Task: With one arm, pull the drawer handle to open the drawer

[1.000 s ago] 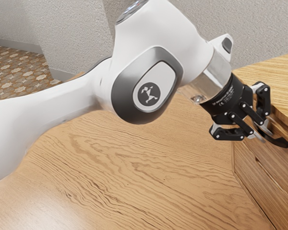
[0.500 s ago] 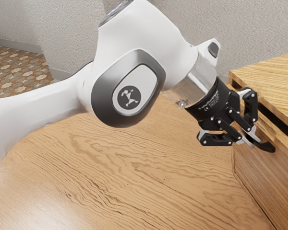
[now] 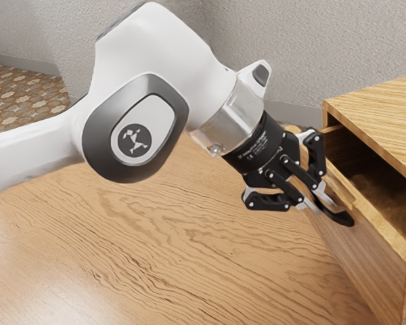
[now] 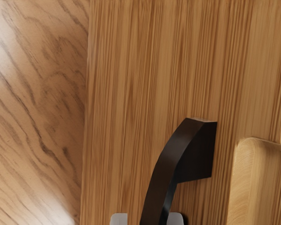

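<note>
The gripper is clenched on the drawer handle - its two black fingers close on the bar from either side, and the bar's dark end juts out just past them toward the exterior view's right; the drawer stands partly pulled out of the wooden cabinet, its hollow inside open to sight under the cabinet's top; the arm reaches in from the exterior view's left above the wooden table; in the wrist view the curved black handle rises off the drawer front straight ahead of the hand - the pale pads sit tight at each side of it.
</note>
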Controlling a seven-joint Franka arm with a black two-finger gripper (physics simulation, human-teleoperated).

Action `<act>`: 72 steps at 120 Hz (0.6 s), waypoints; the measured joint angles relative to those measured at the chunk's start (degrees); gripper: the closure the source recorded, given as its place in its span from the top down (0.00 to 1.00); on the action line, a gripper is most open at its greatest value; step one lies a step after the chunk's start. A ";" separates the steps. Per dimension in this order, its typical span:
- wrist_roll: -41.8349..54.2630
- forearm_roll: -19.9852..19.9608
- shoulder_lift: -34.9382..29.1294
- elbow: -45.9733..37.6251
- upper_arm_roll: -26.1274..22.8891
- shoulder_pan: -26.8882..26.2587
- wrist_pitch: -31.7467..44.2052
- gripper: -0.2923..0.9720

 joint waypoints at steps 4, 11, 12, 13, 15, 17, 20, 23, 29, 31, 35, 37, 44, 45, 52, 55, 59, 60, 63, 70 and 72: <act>-0.01 0.03 -0.32 -0.35 0.02 0.12 0.00 0.17; -0.04 0.07 -0.88 -0.96 0.14 0.18 0.01 0.17; -0.05 0.08 -0.93 -1.02 0.14 0.18 0.02 0.17; -0.05 0.08 -1.01 -1.11 0.14 0.19 0.02 0.17; -0.06 0.09 -1.17 -1.26 0.14 0.19 0.03 0.17; -0.06 0.10 -1.38 -1.44 0.14 0.20 0.03 0.17; -0.06 0.10 -1.72 -1.73 0.14 0.21 0.05 0.17; -0.06 0.15 -2.12 -2.12 0.14 0.22 0.07 0.17; -0.09 0.58 -3.12 -2.84 0.12 0.20 0.10 0.17; -0.11 0.71 -3.49 -3.14 0.11 0.20 0.11 0.17; -0.13 0.93 -4.14 -3.69 0.09 0.20 0.13 0.17; -0.14 1.02 -4.41 -3.92 0.09 0.21 0.14 0.17; -0.18 1.25 -5.42 -4.75 0.08 0.22 0.18 0.17; -0.19 1.31 -5.54 -4.85 0.08 0.22 0.18 0.17; -0.22 1.73 -6.58 -5.66 0.02 0.25 0.22 0.17; -0.24 1.87 -6.98 -6.01 -0.03 0.29 0.23 0.17; -0.29 2.03 -7.40 -6.46 -0.07 0.32 0.23 0.17; -0.30 2.07 -7.47 -6.56 -0.07 0.33 0.23 0.17; -0.33 2.17 -7.73 -6.83 -0.09 0.33 0.23 0.17; -0.41 2.38 -8.35 -7.45 -0.10 0.35 0.22 0.18; -0.43 2.43 -8.46 -7.58 -0.11 0.35 0.21 0.18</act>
